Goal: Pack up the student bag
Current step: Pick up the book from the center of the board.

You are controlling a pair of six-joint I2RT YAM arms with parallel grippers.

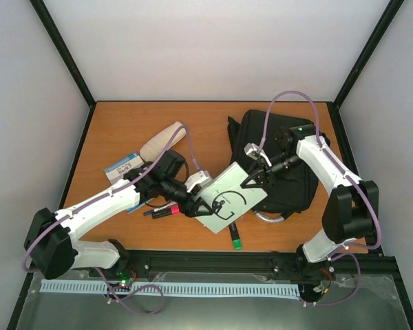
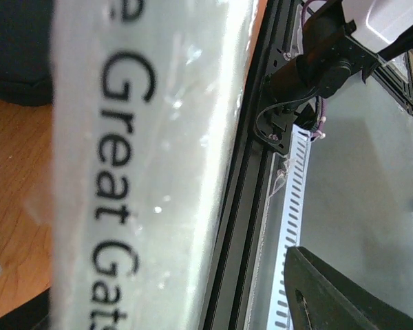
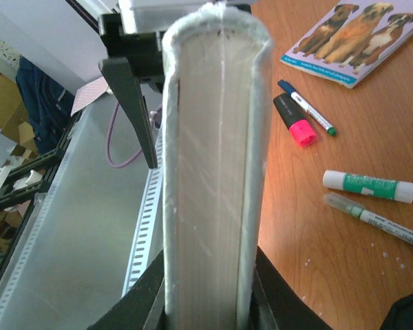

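The black backpack (image 1: 279, 161) lies flat at the back right of the table. A pale grey-green book (image 1: 230, 198) hangs between both arms in front of it. My right gripper (image 1: 256, 177) is shut on the book's far end; in the right wrist view the black jaws clamp both covers of the book (image 3: 217, 172) at the bottom. My left gripper (image 1: 196, 206) is open and straddles the book's near end. In the left wrist view one finger (image 2: 330, 295) stands apart from the book's spine (image 2: 151, 165), which reads "Great Gats". The other finger is hidden.
A cream pouch (image 1: 162, 141) and a blue-and-white booklet (image 1: 122, 165) lie at the back left. A pink highlighter (image 3: 294, 124), pens (image 3: 306, 106), a glue stick (image 3: 368, 185) and a dog booklet (image 3: 351, 38) lie on the wood. A green-capped marker (image 1: 235, 237) lies near the front edge.
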